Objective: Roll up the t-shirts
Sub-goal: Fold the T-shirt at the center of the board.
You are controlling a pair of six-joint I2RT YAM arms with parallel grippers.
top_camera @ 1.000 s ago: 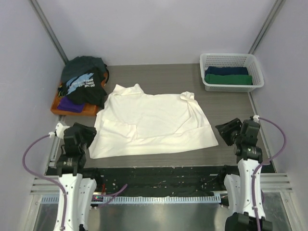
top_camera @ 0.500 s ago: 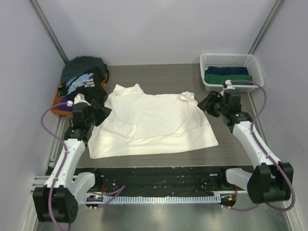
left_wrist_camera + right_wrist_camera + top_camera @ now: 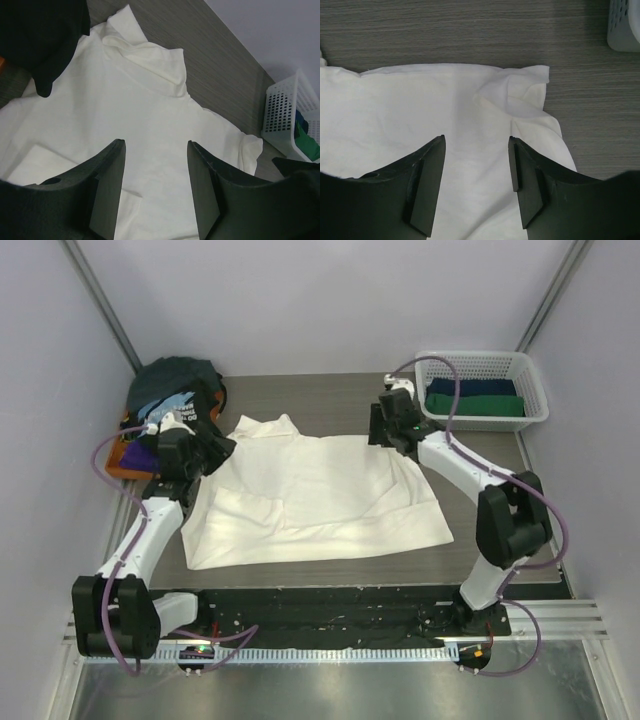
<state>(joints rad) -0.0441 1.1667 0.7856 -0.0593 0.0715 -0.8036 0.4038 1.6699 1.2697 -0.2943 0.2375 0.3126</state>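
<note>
- A cream-white t-shirt (image 3: 315, 495) was seen spread flat on the table, rumpled along its far edge, with a bunched fold at its far-right corner.
- The step in hand was judged to be a reach for that far edge, so that the shirt could be folded or rolled toward its near edge.
- For this to be done well, both far corners would best be pinched level with each other. The bunched corner would need smoothing, and the cloth would need drawing evenly so that the roll ran straight.
- The left gripper (image 3: 155, 150) was held over the shirt's far-left part, its jaws spread apart and nothing caught between them.
- The right gripper (image 3: 476, 145) was held over the shirt's far-right part, its jaws likewise spread and empty.
- Neither gripper touched the cloth.
- A pile of dark t-shirts (image 3: 175, 405) was heaped on an orange tray (image 3: 125, 472) just left of the shirt, with black cloth reaching the shirt's far-left edge.
- A white basket (image 3: 480, 365) stood beyond the shirt's right side, with navy and green bundles (image 3: 475, 400) inside.
</note>
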